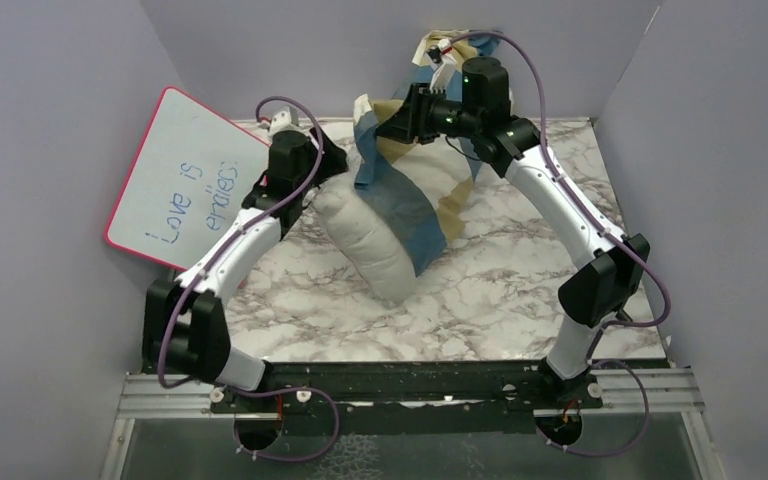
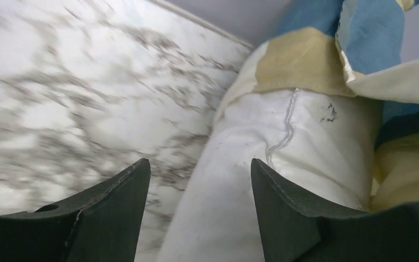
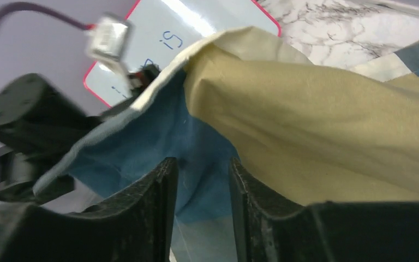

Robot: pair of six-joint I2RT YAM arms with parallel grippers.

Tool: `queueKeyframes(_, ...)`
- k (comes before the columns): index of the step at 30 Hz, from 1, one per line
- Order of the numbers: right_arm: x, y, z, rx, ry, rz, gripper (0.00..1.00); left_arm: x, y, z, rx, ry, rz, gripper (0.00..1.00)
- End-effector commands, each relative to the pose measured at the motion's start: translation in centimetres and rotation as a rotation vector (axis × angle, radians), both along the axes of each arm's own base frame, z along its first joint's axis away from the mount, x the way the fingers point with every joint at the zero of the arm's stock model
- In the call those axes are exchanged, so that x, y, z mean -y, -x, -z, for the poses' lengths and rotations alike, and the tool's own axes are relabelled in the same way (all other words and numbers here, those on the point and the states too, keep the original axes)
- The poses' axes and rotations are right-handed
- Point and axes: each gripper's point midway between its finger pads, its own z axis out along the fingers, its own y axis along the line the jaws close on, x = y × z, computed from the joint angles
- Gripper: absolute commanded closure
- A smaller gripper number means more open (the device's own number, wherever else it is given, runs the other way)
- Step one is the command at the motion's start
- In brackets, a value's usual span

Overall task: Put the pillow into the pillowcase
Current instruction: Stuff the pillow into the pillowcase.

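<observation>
Left tool: jaws apart, holding nothing, pillow just beyond them; right tool: jaws parted, blue pillowcase cloth in the gap (no pinch visible); pillow: centre of overhead frame, on the desk, upper end sleeved, lower end bare; progress, judged: about half in; left to do: draw pillowcase over the bare end.

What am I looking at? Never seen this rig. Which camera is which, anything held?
Two robot arms bolted to a marble-look table. The wide picture comes from a fixed camera above and behind them; the other two from a camera on each wrist. On the table: a white pillow, its far end covered by a checked pillowcase, and a whiteboard at the left. The left gripper is open at the pillow. The right gripper is open too, pillowcase cloth in its gap.
</observation>
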Motion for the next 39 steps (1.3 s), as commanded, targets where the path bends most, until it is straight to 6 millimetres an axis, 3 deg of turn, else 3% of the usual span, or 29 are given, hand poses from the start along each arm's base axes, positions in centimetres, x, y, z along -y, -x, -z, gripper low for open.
queueKeyframes(1, 1.1, -0.5, 2.2, 0.002, 0.137, 0.038, 0.53, -9.6, 3.4, -5.1, 0.067, -0.541, -0.185, 0.3)
queueKeyframes(3, 1.6, -0.2, 3.0, -0.016, 0.158, 0.053, 0.47, -11.0, 4.4, -7.1, 0.077, -0.563, -0.235, 0.27)
queueKeyframes(5, 2.2, 0.1, 3.2, -0.024, 0.164, 0.084, 0.4, -11.1, 5.4, -8.5, 0.093, -0.581, -0.207, 0.26)
queueKeyframes(8, 3.5, 0.7, 3.1, -0.025, 0.175, 0.135, 0.29, -9.8, 6.8, -9.5, 0.126, -0.564, -0.109, 0.26)
queueKeyframes(13, 6.6, 1.3, 4.0, -0.014, 0.222, 0.279, 0.23, -6.4, 9.9, -9.4, 0.189, -0.518, 0.096, 0.28)
queueKeyframes(16, 8.0, 2.6, 5.1, 0.045, 0.288, 0.26, 0.23, -3.8, 13.0, -7.4, 0.173, -0.405, 0.246, 0.24)
queueKeyframes(20, 8.7, 5.7, 6.0, 0.27, 0.34, 0.104, 0.23, -2.6, 17.6, -5.4, 0.169, -0.269, 0.338, 0.13)
queueKeyframes(24, 9.7, 7.5, 10.0, 0.388, 0.417, 0.021, 0.22, -1.4, 20.6, -2.7, 0.168, -0.141, 0.409, 0.02)
queueKeyframes(26, 9.8, 8.0, 12.2, 0.39, 0.43, -0.004, 0.21, -0.7, 21.2, -1.0, 0.166, -0.055, 0.415, 0.01)
queueKeyframes(29, 9.6, 8.2, 14.0, 0.411, 0.427, -0.023, 0.2, 0.2, 21.7, 0.6, 0.208, 0.069, 0.425, 0.01)
queueKeyframes(35, 8.4, 7.1, 17.7, 0.396, 0.439, -0.043, 0.2, 1.1, 21.2, 5.8, 0.228, 0.132, 0.377, 0.01)
queueKeyframes(37, 7.4, 6.7, 18.3, 0.401, 0.437, -0.057, 0.24, 2.0, 20.6, 6.9, 0.235, 0.127, 0.359, 0.01)
queueKeyframes(39, 6.0, 6.3, 17.9, 0.411, 0.43, -0.079, 0.36, 3.3, 19.8, 7.5, 0.246, 0.095, 0.349, 0.01)
